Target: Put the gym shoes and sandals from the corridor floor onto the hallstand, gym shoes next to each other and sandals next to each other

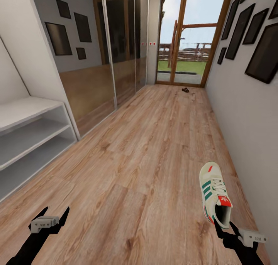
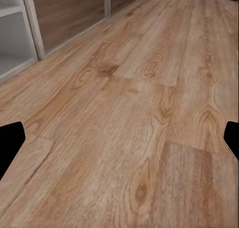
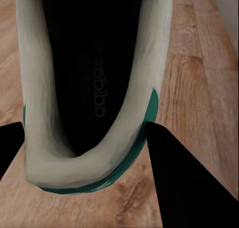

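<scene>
Right gripper (image 1: 223,225) at the heel of one cream-white sneaker with green stripes (image 1: 214,196).

The shoe is held above the brown wood-plank corridor floor (image 1: 146,153) beside the right wall; the black fingers grip its heel collar. Left gripper (image 1: 55,215) hangs spread wide, holding nothing. Pale-grey shoe rack (image 1: 27,137) stands at left. Small dark object (image 1: 185,90), possibly a sandal, lies near the far door.
</scene>
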